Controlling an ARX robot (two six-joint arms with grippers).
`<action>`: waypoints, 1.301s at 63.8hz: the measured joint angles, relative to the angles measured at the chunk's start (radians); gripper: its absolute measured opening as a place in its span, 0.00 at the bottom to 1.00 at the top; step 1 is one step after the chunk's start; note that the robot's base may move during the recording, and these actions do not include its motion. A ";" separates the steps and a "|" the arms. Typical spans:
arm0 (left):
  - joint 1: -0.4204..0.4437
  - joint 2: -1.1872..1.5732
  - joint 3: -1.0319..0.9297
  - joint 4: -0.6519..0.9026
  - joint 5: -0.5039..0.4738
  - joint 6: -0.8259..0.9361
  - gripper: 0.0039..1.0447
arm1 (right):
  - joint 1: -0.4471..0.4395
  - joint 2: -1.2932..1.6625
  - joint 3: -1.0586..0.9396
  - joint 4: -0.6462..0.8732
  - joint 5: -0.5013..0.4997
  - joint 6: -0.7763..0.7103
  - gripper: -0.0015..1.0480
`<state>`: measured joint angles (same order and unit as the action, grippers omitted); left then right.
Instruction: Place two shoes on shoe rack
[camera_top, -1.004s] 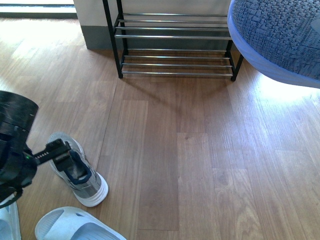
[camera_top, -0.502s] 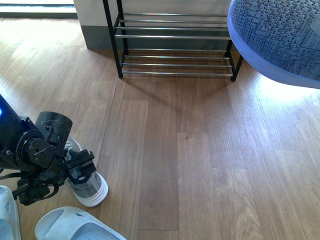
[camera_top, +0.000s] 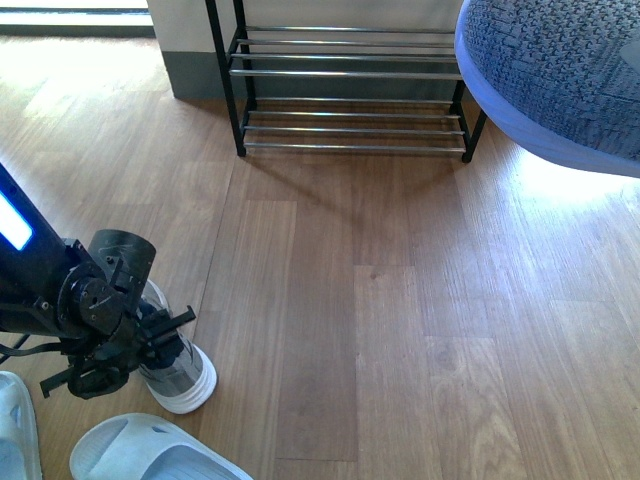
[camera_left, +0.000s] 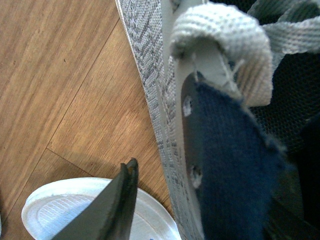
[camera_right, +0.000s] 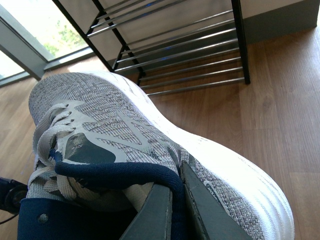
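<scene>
At the near left corner of the floor (camera_top: 400, 300), the grey sneaker (camera_top: 180, 372) sits just beside a pale slipper (camera_top: 150, 455). Your left gripper (camera_top: 168, 328) is at its collar with the jaws apart. The outer finger (camera_left: 120, 200) stands off the knit side wall with wood showing between. I judge the inner finger to be inside the opening, though it's too dark there to confirm.

Before you close, settle lower so the pads take the padded navy collar. Gripping only the webbing loop or a lace would likely let the shoe swing. Keep that outer finger clear of the slipper under it.

Your right gripper (camera_right: 176, 200) is clamped on the collar of the second sneaker (camera_right: 125, 125), which is up off the floor, so hold it level while the left closes. The shoe rack (camera_top: 350, 73) stands at the far edge against the wall, with no shoes on the rods in view.
</scene>
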<state>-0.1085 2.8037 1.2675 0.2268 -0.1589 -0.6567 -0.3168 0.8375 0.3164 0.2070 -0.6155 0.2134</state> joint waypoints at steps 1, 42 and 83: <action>0.000 0.000 -0.001 0.003 0.002 -0.001 0.31 | 0.000 0.000 0.000 0.000 0.000 0.000 0.02; -0.045 -0.551 -0.456 0.253 -0.176 0.286 0.01 | 0.000 0.000 0.000 0.000 0.000 0.000 0.02; -0.306 -1.924 -0.808 -0.328 -0.529 0.386 0.01 | 0.000 0.000 0.000 0.000 0.000 0.000 0.02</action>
<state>-0.4141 0.8799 0.4591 -0.1013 -0.6876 -0.2703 -0.3168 0.8375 0.3164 0.2070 -0.6159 0.2138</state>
